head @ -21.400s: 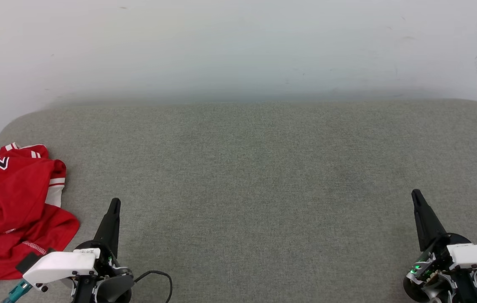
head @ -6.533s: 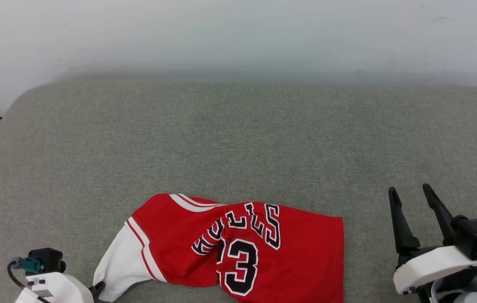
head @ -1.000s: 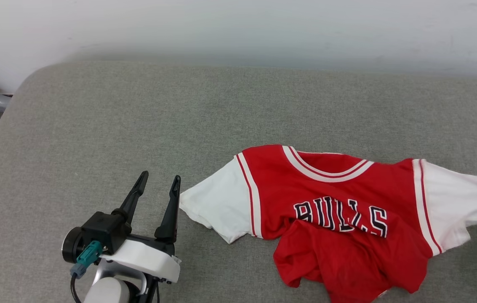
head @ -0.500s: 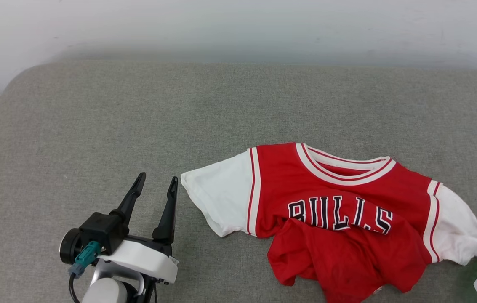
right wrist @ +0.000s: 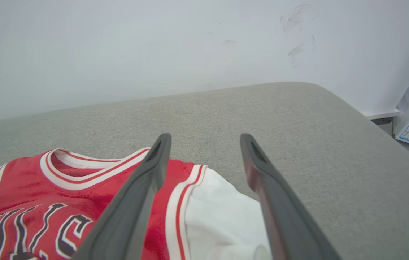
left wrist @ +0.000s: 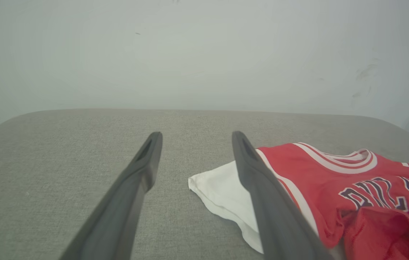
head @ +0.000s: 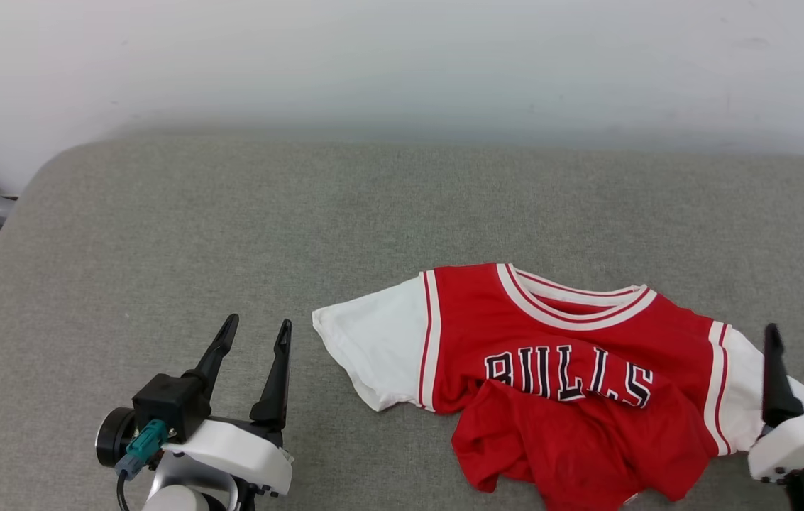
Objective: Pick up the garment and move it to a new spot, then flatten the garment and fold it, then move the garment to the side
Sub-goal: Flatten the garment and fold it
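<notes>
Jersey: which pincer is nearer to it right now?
Right. The right pincer is open over one white sleeve end of the jersey. The left pincer, also open, stands beside the other sleeve, bare grey cushion between.

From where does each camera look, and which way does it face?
Head view: from the robot's head, forward and down on the grey cushion and the jersey; left gripper and right gripper at the lower corners, both open.
Left wrist view: from the left wrist, along its fingers toward the wall.
Right wrist view: from the right wrist, along its fingers toward the wall.
Shared: both wrist views show the jersey's collar.
</notes>
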Tool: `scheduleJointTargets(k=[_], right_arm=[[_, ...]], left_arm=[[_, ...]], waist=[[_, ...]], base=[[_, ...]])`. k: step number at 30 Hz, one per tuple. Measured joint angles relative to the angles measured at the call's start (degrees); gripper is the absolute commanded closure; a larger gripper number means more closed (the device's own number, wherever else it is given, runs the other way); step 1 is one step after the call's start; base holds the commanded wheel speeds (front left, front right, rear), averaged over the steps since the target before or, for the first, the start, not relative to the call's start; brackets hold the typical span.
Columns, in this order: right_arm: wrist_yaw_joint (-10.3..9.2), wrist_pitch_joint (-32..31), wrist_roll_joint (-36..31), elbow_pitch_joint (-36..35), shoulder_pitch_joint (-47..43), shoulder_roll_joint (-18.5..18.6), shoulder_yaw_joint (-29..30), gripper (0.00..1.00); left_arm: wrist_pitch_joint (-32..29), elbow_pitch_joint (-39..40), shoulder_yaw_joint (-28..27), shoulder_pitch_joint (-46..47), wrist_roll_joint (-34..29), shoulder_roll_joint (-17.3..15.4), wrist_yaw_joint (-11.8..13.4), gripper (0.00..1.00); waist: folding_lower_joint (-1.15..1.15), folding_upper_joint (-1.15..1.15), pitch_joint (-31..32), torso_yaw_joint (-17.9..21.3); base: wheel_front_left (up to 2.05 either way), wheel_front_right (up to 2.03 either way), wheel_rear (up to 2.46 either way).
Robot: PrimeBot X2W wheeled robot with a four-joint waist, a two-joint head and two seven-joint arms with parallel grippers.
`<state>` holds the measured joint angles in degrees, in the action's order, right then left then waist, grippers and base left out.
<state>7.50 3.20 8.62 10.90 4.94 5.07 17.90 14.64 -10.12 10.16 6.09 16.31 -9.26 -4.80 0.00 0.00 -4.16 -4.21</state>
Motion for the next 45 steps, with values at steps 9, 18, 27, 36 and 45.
scheduleJointTargets(k=[9, 18, 27, 36, 45], right_arm=[[0.01, 2.7, -3.3, -10.1, -6.8, -1.9, -9.1, 0.0], [0.01, 0.9, -0.1, -17.5, -14.3, -2.1, -12.3, 0.0], [0.0, -1.8, 0.3, -20.9, -15.7, -2.1, -12.4, 0.0], [0.0, -2.5, -0.6, -22.2, -11.4, -2.1, -12.8, 0.0], [0.0, -0.4, 0.2, -20.6, -8.2, -2.1, -13.8, 0.0]], left_arm=[[-1.4, -1.0, -0.2, -1.2, 0.1, -1.0, 1.4, 0.0], [-2.7, -1.8, -0.9, -2.1, 0.2, -2.5, 2.3, 0.0], [-14.4, -5.2, 0.7, 6.1, 3.9, -6.6, -1.2, 0.0], [-39.2, -7.8, 10.0, 19.9, 21.2, -14.6, -2.7, 0.0], [-54.7, -12.8, 16.6, 26.9, 33.6, -19.7, -2.7, 0.0]], waist=[[0.0, 0.0, 3.6, -0.8], [0.0, 0.0, 5.5, 0.0], [0.0, 0.0, 4.4, 2.0], [0.0, 0.0, -1.3, 4.6], [0.01, 0.0, -7.2, 8.2]], base=[[0.0, 0.0, 0.0], [0.0, 0.0, 0.0], [0.0, 0.0, 0.0], [0.0, 0.0, 0.0], [0.0, 0.0, 0.0]])
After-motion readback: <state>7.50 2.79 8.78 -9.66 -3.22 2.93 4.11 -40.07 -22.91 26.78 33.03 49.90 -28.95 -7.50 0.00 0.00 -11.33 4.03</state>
